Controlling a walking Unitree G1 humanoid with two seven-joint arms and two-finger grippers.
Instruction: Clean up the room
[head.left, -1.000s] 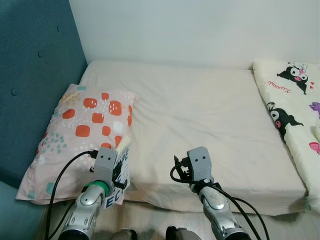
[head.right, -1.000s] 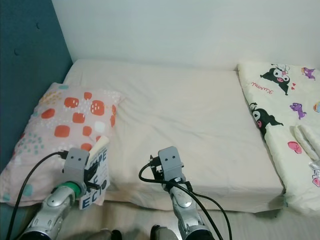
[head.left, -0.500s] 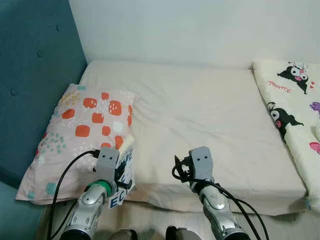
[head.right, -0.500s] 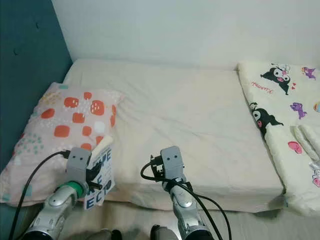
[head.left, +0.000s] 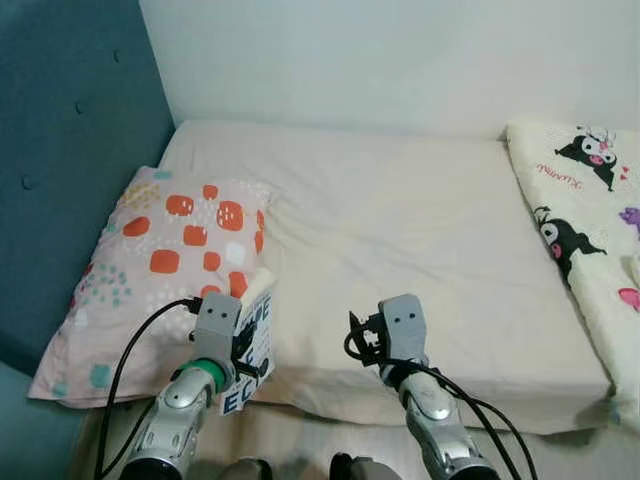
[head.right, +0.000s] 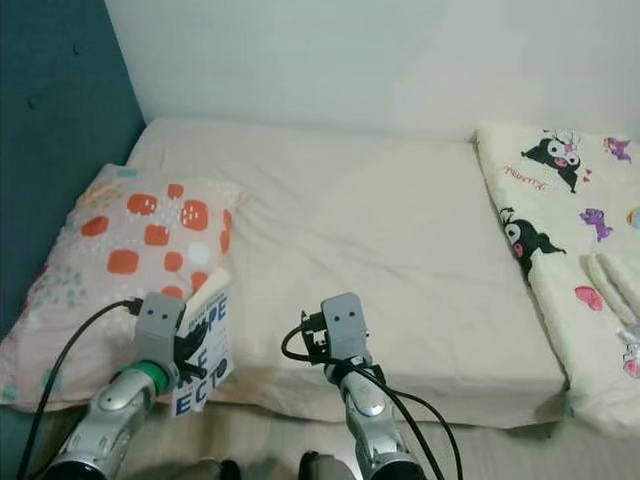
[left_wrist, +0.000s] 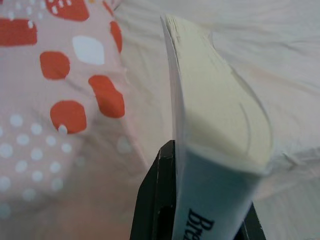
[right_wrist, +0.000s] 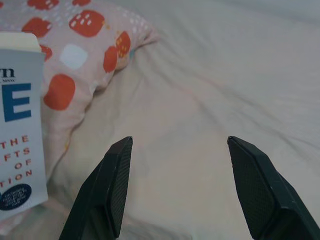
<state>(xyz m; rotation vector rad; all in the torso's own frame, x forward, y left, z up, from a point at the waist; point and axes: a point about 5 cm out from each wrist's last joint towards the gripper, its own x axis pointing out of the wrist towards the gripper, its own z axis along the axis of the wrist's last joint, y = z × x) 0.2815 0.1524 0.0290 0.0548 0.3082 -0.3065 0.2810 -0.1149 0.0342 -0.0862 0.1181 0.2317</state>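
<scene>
A paperback book (head.left: 250, 342) with a white cover and blue letters stands upright at the near edge of the bed, beside the pillow. My left gripper (head.left: 240, 352) is shut on its lower part. In the left wrist view the book's cream page edge (left_wrist: 215, 115) rises between the black fingers (left_wrist: 156, 200). My right gripper (right_wrist: 182, 187) is open with nothing between its fingers, hovering over the near part of the cream mattress (head.left: 400, 220). From the head it appears just right of the book (head.left: 366, 338).
A pink pillow (head.left: 160, 245) with orange patches lies at the bed's left end, against a teal padded headboard (head.left: 70, 140). A cream blanket (head.left: 590, 230) with cartoon figures covers the right end. A white wall runs behind the bed.
My left gripper has carried the book slightly to the right. The right arm has stayed almost still.
</scene>
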